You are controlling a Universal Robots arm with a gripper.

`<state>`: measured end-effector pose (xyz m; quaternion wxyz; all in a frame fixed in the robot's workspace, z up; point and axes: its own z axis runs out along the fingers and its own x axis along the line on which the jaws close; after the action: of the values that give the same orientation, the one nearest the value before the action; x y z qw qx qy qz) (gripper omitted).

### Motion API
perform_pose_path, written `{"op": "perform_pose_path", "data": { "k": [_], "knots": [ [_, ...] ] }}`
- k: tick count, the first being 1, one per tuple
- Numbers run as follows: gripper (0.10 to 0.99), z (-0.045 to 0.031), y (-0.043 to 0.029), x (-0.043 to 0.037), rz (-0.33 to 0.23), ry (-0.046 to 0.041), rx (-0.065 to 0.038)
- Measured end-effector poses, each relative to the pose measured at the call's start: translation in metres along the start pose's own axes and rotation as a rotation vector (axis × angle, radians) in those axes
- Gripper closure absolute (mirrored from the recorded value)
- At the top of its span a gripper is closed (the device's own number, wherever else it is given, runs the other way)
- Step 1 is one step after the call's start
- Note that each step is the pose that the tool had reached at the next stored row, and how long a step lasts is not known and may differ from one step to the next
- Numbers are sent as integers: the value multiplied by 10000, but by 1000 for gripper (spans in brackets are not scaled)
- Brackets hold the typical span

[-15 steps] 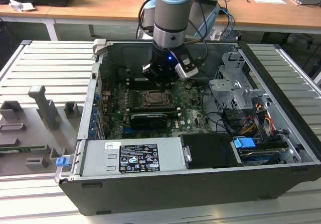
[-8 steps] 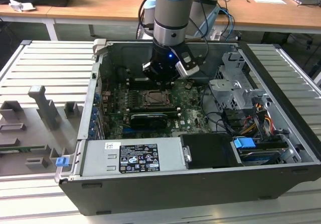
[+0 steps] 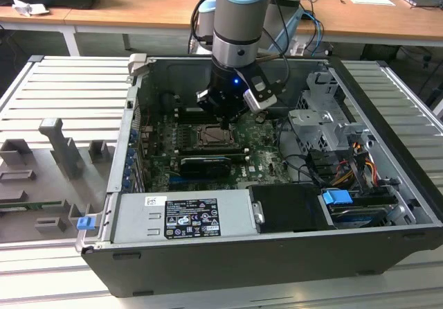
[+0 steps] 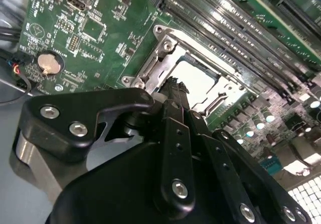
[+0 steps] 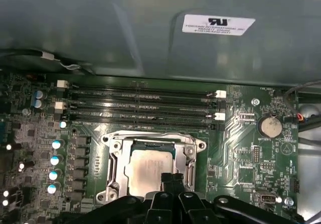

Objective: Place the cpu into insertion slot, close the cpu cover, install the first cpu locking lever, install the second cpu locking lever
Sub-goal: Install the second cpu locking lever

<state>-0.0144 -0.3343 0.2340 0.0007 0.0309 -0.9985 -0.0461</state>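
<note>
The cpu (image 5: 145, 166), a pale silver square chip, lies flat in the socket on the green motherboard (image 5: 241, 148); it also shows as a bright face (image 4: 195, 76) in the second wrist view. The cpu cover (image 5: 114, 156), a silver frame with a cut-out centre, lies down around the chip. My gripper (image 5: 171, 176) stands over one edge of the socket, black fingers pressed together with nothing between them, tips right at the chip's rim (image 4: 174, 86). In the exterior view the gripper (image 3: 227, 123) hangs just above the socket (image 3: 211, 137) inside the open computer case.
Black memory slots (image 5: 140, 108) run beside the socket, with a coin battery (image 5: 271, 126) nearby. A long black graphics card (image 3: 204, 163) sits in front of the socket. A silver power supply (image 3: 183, 215), a drive cage (image 3: 322, 125) and loose cables (image 3: 346, 163) crowd the case.
</note>
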Motion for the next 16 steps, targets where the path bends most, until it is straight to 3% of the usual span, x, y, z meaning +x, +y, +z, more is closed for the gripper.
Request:
{"op": "perform_pose_path", "data": {
  "k": [4,9,16],
  "knots": [
    [980,-30,-20,9,-3,-1,-3],
    [980,-37,-153,20,-2,-1,-2],
    [980,-20,-258,33,0,11,-13]
  ]
}}
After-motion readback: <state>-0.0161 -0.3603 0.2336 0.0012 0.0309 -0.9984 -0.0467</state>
